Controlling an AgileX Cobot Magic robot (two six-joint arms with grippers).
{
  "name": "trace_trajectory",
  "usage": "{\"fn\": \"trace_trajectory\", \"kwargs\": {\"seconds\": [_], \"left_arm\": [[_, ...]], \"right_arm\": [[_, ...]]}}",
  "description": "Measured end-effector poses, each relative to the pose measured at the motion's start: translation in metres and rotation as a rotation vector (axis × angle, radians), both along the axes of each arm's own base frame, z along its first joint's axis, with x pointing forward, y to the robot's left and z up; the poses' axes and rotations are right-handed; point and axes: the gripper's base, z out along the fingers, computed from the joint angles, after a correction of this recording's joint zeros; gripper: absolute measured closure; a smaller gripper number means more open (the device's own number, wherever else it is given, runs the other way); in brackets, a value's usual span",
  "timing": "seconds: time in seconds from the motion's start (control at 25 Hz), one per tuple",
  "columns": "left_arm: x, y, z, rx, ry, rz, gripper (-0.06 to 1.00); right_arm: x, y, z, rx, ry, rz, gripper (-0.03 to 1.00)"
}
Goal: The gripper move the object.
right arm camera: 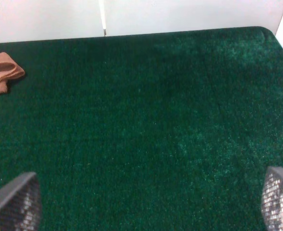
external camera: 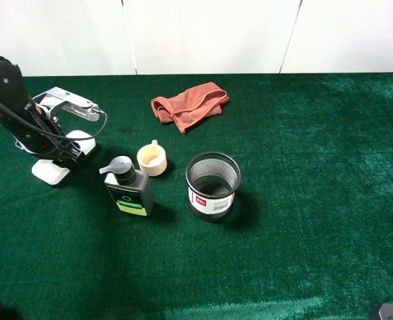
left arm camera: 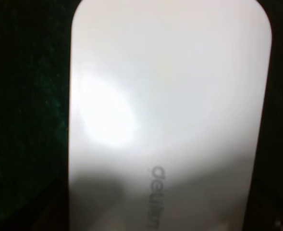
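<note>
The white oblong case (external camera: 49, 171) lies on the green cloth at the far left of the exterior high view. My left gripper (external camera: 61, 155), black with a silver bracket and a looping cable, is down on the middle of the case and hides that part. The case fills the left wrist view (left arm camera: 170, 96), very close, with grey lettering on it; the fingers do not show clearly there. My right gripper (right arm camera: 141, 207) is open and empty, its fingertips (right arm camera: 14, 199) wide apart over bare cloth.
A cream small cup (external camera: 152, 160), a dark pump bottle (external camera: 129, 190) and a black mesh cup (external camera: 213, 185) stand right of the case. A rust-red cloth (external camera: 189, 105) lies at the back and also shows in the right wrist view (right arm camera: 2, 72).
</note>
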Motion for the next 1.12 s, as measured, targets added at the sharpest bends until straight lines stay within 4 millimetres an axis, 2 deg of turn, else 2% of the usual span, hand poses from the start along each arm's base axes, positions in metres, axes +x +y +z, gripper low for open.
{"fn": "trace_trajectory", "kwargs": {"seconds": [0.36,0.56,0.8,1.12], "left_arm": [[0.0,0.0,0.001,0.003,0.008,-0.001,0.32],[0.008,-0.001,0.011,0.018,0.062,0.004,0.32],[0.023,-0.01,0.035,0.043,0.122,-0.017,0.32],[0.052,-0.046,0.085,0.047,0.082,-0.09,0.32]], "right_arm": [[0.0,0.0,0.0,0.0,0.0,0.0,0.27],[0.0,0.0,0.0,0.0,0.0,0.0,0.27],[0.0,0.0,0.0,0.0,0.0,0.0,0.27],[0.0,0.0,0.0,0.0,0.0,0.0,0.27]]}}
